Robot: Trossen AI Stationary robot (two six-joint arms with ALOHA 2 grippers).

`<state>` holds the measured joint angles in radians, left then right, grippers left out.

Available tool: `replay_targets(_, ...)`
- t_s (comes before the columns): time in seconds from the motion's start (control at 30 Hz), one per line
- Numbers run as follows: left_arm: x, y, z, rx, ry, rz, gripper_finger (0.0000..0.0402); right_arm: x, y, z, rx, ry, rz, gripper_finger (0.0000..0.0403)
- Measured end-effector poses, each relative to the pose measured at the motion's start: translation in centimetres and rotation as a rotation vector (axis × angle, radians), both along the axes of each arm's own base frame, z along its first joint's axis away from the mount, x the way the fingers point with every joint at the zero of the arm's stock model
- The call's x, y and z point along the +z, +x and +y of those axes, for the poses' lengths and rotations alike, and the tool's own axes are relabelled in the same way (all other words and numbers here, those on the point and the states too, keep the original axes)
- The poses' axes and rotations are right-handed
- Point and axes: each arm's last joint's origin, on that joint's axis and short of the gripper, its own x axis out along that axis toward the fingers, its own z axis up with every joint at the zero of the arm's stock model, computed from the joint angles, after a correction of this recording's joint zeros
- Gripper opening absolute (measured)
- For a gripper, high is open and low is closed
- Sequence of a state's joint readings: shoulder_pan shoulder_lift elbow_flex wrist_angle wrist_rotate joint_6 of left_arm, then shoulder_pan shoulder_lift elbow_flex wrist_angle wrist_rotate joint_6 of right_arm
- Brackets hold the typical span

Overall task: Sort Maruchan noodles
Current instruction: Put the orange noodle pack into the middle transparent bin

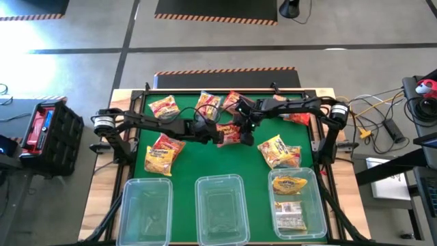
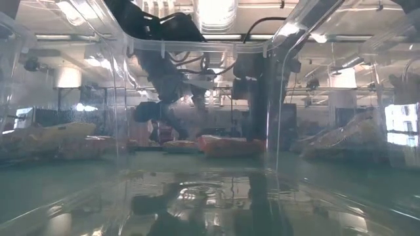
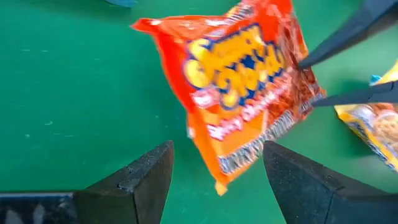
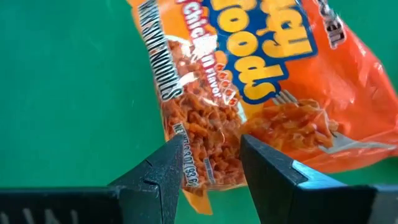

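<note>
My two arms meeting over mid-table, right gripper (image 4: 210, 180) pinching the orange noodle packet (image 4: 261, 81) by its edge, left gripper (image 3: 217, 183) spread wide just beside it, wrist views showing the label print

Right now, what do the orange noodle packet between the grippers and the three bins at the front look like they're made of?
The orange noodle packet looks like thin glossy plastic film: it crinkles, catches highlights and carries printed lettering. The three bins appear to be clear rigid plastic: the green table shows through their walls, and their rims hold a firm rounded-rectangle shape.
</note>
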<state>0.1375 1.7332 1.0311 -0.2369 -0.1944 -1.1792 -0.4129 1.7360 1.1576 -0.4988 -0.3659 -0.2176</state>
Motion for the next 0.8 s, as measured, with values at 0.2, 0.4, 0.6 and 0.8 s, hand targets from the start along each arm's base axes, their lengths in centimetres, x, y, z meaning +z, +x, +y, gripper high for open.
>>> replay_targets(0.2, -0.4, -0.3, 0.0, 0.012, -0.012, 0.012, 0.0231, -1.1, -0.5, 0.6, -0.081, 0.099, 0.028, 0.0148)
replay_targets(0.4, -0.4, -0.2, -0.3, -0.047, -0.062, 0.007, 0.0231, -1.4, -0.1, 1.5, -0.093, 0.248, -0.024, 0.0148)
replay_targets(0.6, -0.4, -0.2, -0.7, -0.085, -0.081, 0.006, 0.0231, -0.8, 1.0, 2.1, -0.085, 0.265, -0.104, 0.0148)
replay_targets(0.8, -0.8, -0.4, -0.9, -0.092, -0.081, 0.020, 0.0231, 0.8, 1.3, 1.9, 0.044, 0.176, -0.123, 0.0148)
